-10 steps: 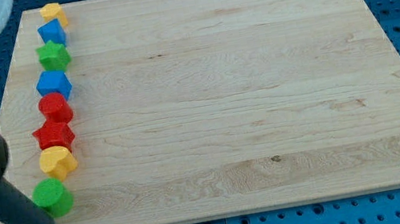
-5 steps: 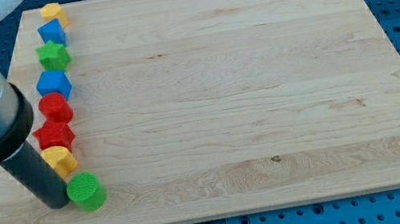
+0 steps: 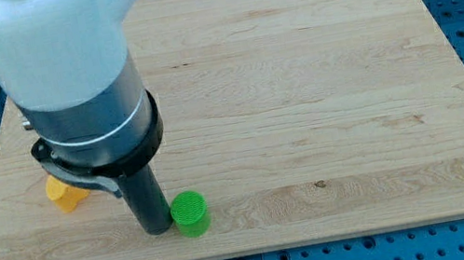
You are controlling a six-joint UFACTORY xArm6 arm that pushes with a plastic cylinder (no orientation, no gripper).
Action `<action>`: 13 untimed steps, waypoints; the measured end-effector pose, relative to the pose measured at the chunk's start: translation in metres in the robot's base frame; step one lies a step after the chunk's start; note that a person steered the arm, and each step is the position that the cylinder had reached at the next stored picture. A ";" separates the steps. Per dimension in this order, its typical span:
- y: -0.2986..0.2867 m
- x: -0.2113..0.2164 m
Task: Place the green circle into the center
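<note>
Green circle (image 3: 191,213) sits low on the wooden board (image 3: 319,87), left of centre, touching my tip (image 3: 156,228) on its right side. I have no pincer, only this rod. One yellow block (image 3: 63,192) peeks out at the lower left beside my arm.

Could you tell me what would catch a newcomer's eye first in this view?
The big white and grey arm fills the view's upper left, hiding most of the blocks there. My tip rests right against the left side of the green circle near the board's bottom edge, and a yellow block peeks out further left.

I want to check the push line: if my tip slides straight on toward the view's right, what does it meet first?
My tip meets the green round block first; it sits directly at the tip's right, apparently touching.
</note>
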State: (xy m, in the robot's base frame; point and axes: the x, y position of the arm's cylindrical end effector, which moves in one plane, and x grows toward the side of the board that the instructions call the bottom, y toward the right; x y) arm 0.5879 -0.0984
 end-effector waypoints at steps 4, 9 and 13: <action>0.010 0.031; 0.103 -0.057; 0.055 -0.072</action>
State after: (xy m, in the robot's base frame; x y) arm 0.5156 -0.0432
